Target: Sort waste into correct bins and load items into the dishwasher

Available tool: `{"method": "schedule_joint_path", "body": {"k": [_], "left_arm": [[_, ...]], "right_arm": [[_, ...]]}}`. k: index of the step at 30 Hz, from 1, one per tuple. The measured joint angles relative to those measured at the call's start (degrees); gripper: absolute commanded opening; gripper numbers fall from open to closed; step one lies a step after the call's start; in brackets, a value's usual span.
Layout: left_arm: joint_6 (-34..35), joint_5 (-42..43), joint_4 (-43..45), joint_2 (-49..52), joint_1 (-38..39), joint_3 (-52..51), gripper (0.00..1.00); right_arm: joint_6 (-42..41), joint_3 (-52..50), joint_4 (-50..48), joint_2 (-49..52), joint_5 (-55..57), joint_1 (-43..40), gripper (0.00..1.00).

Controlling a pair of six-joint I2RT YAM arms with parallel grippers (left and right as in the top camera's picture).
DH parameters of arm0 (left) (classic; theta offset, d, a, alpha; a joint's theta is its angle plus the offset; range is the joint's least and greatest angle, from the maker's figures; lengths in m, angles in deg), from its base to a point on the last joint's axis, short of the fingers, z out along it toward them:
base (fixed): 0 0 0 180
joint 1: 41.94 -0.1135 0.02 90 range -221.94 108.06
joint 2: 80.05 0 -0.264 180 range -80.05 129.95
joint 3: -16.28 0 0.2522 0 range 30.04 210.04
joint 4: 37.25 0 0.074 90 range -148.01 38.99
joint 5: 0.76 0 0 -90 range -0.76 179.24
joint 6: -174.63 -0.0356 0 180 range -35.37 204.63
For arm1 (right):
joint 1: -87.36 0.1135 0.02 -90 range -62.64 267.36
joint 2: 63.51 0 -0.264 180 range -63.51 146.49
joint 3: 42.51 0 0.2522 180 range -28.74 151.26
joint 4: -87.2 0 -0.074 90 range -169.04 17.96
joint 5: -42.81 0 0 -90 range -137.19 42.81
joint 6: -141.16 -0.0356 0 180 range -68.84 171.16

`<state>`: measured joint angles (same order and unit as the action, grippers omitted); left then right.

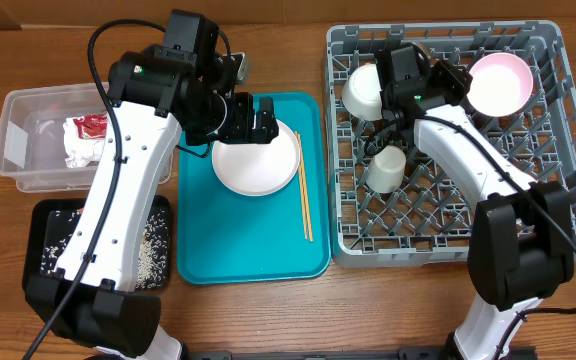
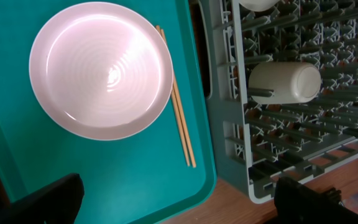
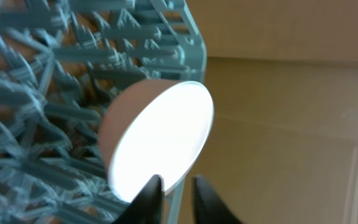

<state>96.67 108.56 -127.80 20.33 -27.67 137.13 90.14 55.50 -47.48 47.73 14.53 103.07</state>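
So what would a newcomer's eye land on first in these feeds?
Probably the big grey dish rack on the right, with a pink dish near its far right corner and the right gripper close at that dish's rim. Next, the teal tray in the middle, holding a round plate and chopsticks, with the open left gripper above the plate.

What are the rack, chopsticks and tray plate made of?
Rack: moulded grey plastic, matte lattice with pegs.
Chopsticks: likely wood or bamboo, tan and dull.
Plate: glossy off-white with glare rings. Ceramic or melamine, can't tell.
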Motion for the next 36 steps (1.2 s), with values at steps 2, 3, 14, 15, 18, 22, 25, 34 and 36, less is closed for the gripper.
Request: {"method": "schedule_joint_path", "body": {"k": [2, 3, 14, 15, 18, 22, 25, 34, 36], "left_arm": [[0.0, 0.0, 0.0, 0.0, 0.0, 0.0, 1.0], [0.0, 0.0, 0.0, 0.0, 0.0, 0.0, 1.0], [0.0, 0.0, 0.0, 0.0, 0.0, 0.0, 1.0], [0.0, 0.0, 0.0, 0.0, 0.0, 0.0, 1.0], [0.0, 0.0, 0.0, 0.0, 0.0, 0.0, 1.0], [0.0, 0.0, 0.0, 0.0, 0.0, 0.0, 1.0], [0.0, 0.0, 0.0, 0.0, 0.0, 0.0, 1.0], [0.0, 0.0, 0.0, 0.0, 0.0, 0.0, 1.0], [0.0, 0.0, 0.0, 0.0, 0.0, 0.0, 1.0]], "right_arm": [[-3.4, 0.0, 1.4, -0.5, -2.7, -0.2, 0.24], [-4.9, 0.0, 2.2, -1.0, -4.6, -0.4, 0.26], [-30.8, 0.3, 2.8, -17.8, -38.9, -17.2, 0.63], [-33.2, 0.4, 3.4, -18.7, -41.8, -19.5, 0.63], [-38.7, 0.5, 4.5, -19.5, -48.1, -25.7, 0.58], [-41.6, 0.5, 1.8, -16.6, -58.8, -32.7, 0.57], [-41.7, 0.6, -0.9, -11.2, -64.7, -34.6, 0.56], [-40.8, 0.6, -6.9, -4.8, -67.1, -34.8, 0.49], [-40.6, 0.6, -7.4, -4.7, -66.3, -34.8, 0.47]]}}
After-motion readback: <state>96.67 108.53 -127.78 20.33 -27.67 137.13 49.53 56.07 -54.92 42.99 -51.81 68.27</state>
